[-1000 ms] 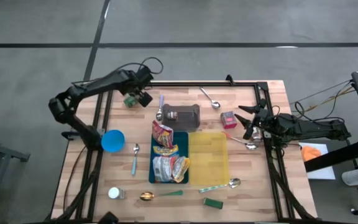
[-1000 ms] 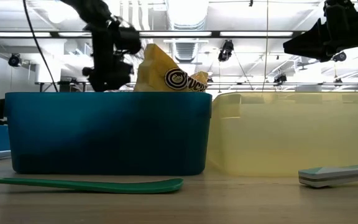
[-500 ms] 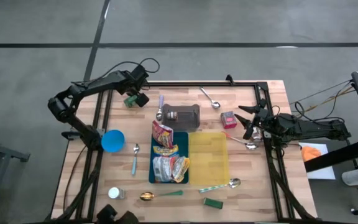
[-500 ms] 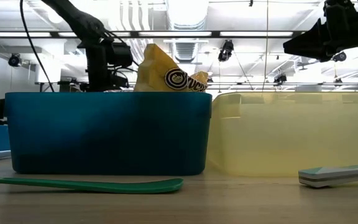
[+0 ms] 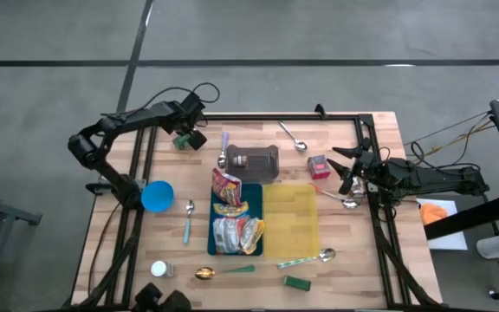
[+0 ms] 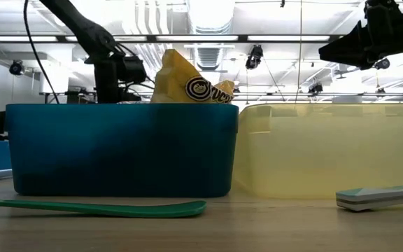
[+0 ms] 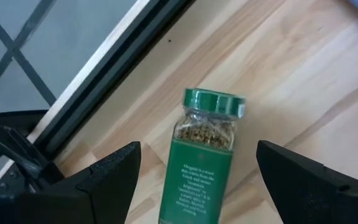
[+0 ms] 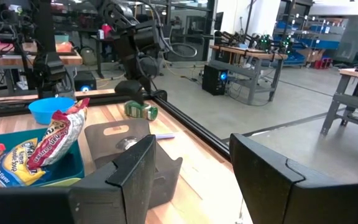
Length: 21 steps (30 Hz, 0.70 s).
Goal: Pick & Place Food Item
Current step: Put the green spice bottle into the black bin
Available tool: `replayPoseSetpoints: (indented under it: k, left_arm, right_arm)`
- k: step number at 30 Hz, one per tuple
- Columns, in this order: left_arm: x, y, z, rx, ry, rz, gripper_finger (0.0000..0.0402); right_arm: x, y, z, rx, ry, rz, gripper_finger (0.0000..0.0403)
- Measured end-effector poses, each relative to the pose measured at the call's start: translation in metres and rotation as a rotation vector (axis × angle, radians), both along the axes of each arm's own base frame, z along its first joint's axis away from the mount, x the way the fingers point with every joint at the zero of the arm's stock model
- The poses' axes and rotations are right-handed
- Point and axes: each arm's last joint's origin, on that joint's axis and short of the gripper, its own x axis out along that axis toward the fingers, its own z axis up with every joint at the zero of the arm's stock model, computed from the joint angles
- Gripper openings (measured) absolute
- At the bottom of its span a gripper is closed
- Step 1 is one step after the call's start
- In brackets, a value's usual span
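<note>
A spice jar (image 7: 204, 160) with a green lid and green label lies on its side on the wooden table near the far left corner (image 5: 181, 140). My left gripper (image 7: 197, 149) hangs open just above it, pointing steeply down, one finger on either side of the jar and neither touching it. The right wrist view shows the jar (image 8: 140, 110) below that arm. Snack bags (image 5: 230, 212) lie in a blue bin (image 5: 212, 244), with a yellow bin (image 5: 291, 217) beside it. My right gripper (image 5: 343, 166) waits open and level at the right edge.
A black frame rail (image 7: 104, 87) runs along the table's far edge, close behind the jar. A grey bin (image 5: 254, 160), several spoons, a blue bowl (image 5: 157, 196), a red item (image 5: 318, 165) and a white bottle (image 5: 161, 269) lie around the bins.
My left gripper has come down and gone a little toward the table's left edge, onto the spice jar, staying open. The jar has not moved.
</note>
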Motion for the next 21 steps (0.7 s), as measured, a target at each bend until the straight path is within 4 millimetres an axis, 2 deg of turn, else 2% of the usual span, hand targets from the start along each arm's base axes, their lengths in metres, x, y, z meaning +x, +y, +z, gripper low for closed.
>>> replayPoseSetpoints:
  k: [21]
  left_arm:
    - [0.001, 0.014, -0.04, -0.127, 0.045, 0.021, 0.0321]
  right_arm:
    - [0.0, 0.0, 0.0, 0.0, -0.001, 0.0, 0.0199]
